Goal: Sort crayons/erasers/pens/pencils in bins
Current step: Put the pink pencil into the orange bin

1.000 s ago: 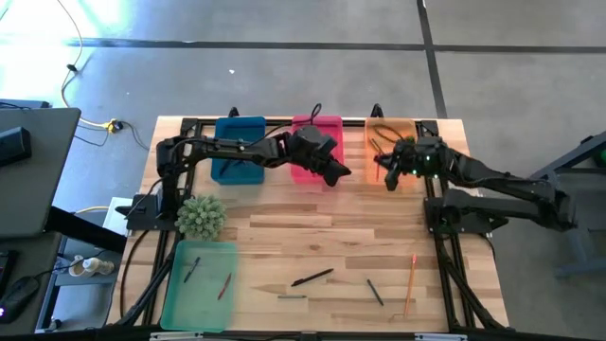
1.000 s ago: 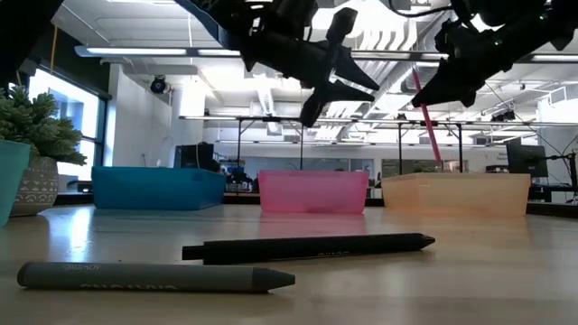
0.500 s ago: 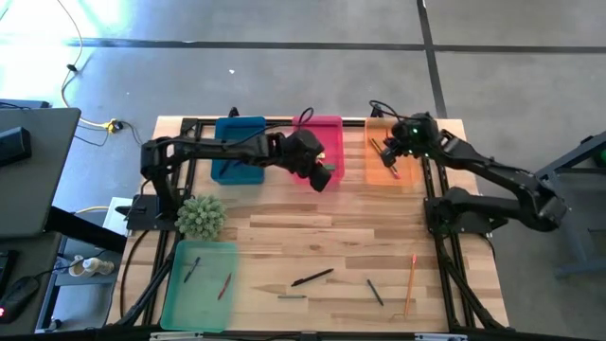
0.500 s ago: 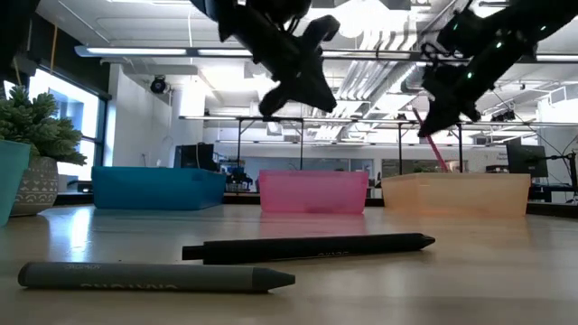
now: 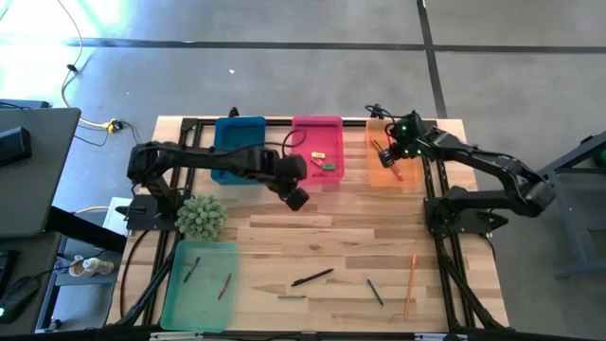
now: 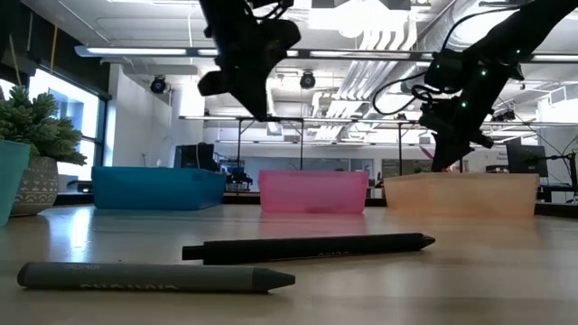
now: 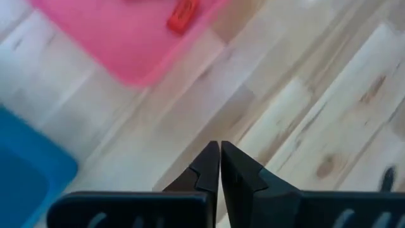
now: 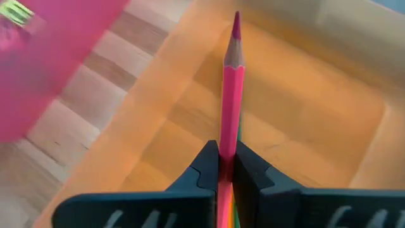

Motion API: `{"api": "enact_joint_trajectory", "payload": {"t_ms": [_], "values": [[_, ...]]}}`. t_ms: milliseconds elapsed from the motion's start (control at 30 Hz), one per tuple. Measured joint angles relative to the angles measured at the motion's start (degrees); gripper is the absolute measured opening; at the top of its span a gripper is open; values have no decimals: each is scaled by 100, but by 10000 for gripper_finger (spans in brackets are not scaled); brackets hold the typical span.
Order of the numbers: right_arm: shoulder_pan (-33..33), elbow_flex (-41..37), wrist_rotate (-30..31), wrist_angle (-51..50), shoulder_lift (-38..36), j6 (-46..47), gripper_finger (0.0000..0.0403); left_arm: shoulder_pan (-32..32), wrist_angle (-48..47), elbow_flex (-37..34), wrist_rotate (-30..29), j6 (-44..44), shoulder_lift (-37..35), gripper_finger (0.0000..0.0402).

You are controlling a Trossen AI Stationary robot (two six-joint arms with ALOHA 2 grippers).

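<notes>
Right gripper (image 8: 226, 166) clamps pink pencil (image 8: 231, 95) over orange bin (image 5: 383, 166), upper right; next: release. Left gripper (image 7: 219, 158) closed, empty.

Look at the middle of the high view and you see both arms built from dark, nearly black links, slim tubes joined by bulkier rounded joint housings. Your left arm (image 5: 218, 159) ends in a chunky black wrist block. Your right arm (image 5: 483, 170) carries a small green light near its wrist at upper right, with thin black cables looping beside it. In the wrist views, each set of jaws is matte black, tapering to blunt wedge tips above a flat black bar.
</notes>
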Motion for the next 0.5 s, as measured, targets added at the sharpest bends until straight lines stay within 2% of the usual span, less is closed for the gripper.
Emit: {"api": "enact_joint_trajectory", "payload": {"t_ms": [300,500], "values": [[-67,-2,90,30,135,-50,15,-391,-607,-2,-162,-141,6,3],[-67,-2,90,50,124,11,81,-432,-630,-2,-59,-136,8,3]]}}
